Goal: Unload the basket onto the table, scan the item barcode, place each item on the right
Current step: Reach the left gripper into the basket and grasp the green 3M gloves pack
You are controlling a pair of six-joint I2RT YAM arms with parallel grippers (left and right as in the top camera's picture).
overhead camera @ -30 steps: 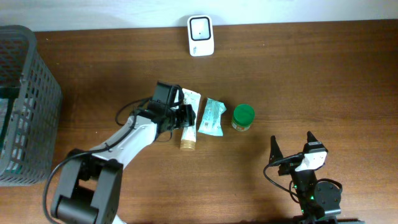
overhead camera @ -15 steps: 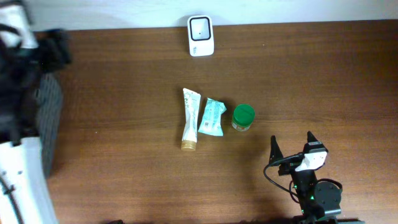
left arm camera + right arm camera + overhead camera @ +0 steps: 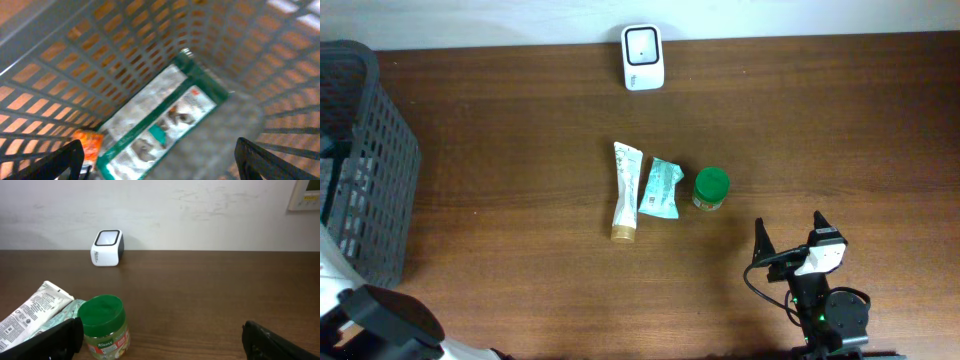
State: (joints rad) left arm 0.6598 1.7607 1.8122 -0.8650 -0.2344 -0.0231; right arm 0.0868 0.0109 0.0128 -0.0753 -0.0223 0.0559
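Left gripper (image 3: 160, 162) now spread wide over basket (image 3: 390, 110), off tube (image 3: 625, 190); right gripper (image 3: 788, 222) agape.

I log the table (image 3: 520, 120) as brown wood, smooth, low sheen; basket (image 3: 380, 180), grey matt plastic lattice; scanner (image 3: 643, 58), glossy white plastic; jar lid (image 3: 711, 183), smooth green plastic; packet (image 3: 661, 188), crinkled glossy film.

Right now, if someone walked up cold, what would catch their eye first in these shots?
Probably the three items lined up in the middle: a white tube, a teal packet and a green-lidded jar. Farther back stands the white scanner. At the left edge sits a dark mesh basket, with a green-and-white pack lying inside.
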